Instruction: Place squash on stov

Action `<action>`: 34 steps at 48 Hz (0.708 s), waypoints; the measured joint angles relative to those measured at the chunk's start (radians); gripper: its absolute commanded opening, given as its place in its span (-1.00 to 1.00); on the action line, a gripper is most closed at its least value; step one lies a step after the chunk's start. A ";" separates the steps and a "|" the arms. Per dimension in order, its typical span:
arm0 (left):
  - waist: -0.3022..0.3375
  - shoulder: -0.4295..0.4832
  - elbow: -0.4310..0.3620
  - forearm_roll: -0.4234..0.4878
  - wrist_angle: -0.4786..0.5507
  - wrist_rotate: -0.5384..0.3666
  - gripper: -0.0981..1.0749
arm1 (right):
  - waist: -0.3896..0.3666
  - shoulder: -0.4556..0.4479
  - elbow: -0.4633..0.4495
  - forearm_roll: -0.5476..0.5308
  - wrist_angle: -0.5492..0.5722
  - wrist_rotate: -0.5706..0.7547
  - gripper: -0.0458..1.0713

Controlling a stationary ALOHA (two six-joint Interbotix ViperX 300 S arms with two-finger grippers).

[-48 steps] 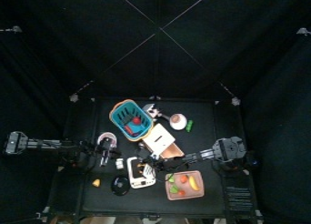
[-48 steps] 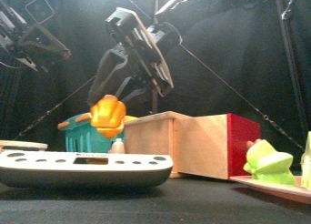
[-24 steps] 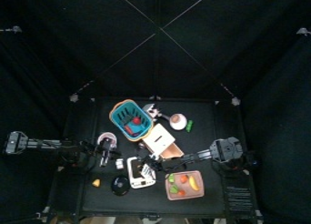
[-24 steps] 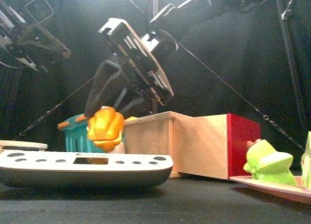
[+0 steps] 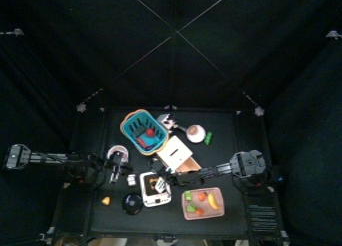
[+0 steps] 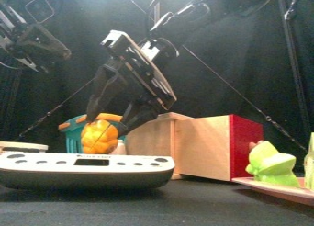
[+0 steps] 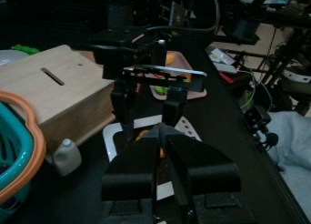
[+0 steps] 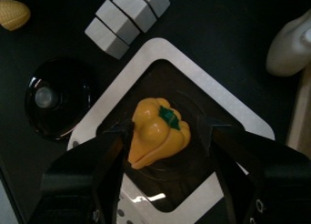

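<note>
My right gripper (image 8: 166,146) is open around the squash (image 8: 155,129), a yellow-orange toy with a green stem. It has let go of the squash on the stov (image 8: 183,68), a white slab with rounded corners and a dark burner patch. In the front view the squash (image 6: 98,136) sits on the stov between the right gripper's open fingers. In the top view the right gripper (image 5: 159,179) is over the stov (image 5: 155,194). My left gripper (image 7: 163,168) is shut and empty and rests left of the stov (image 7: 131,137).
A wooden box (image 6: 196,142) with a red side and a teal basket (image 5: 140,130) stand behind the stov. A pink tray (image 5: 203,202) with a green toy (image 6: 267,161) lies to the right. White cubes (image 8: 127,18), a black round item (image 8: 55,96) and a white bottle (image 8: 292,41) lie around.
My right gripper has opened and let go of the squash on the stov. The left arm has not moved.
</note>
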 measured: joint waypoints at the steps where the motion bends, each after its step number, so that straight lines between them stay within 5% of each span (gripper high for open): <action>1: 0.000 -0.002 0.002 0.000 -0.002 0.000 0.04 | 0.000 0.002 -0.003 -0.002 0.006 0.002 0.71; 27: -0.002 -0.002 0.002 0.000 0.000 0.000 0.04 | 0.003 -0.005 -0.035 -0.057 0.069 0.002 0.71; 34: 0.000 0.005 0.002 -0.002 0.003 0.000 0.05 | 0.011 -0.075 -0.015 -0.084 0.077 0.000 0.71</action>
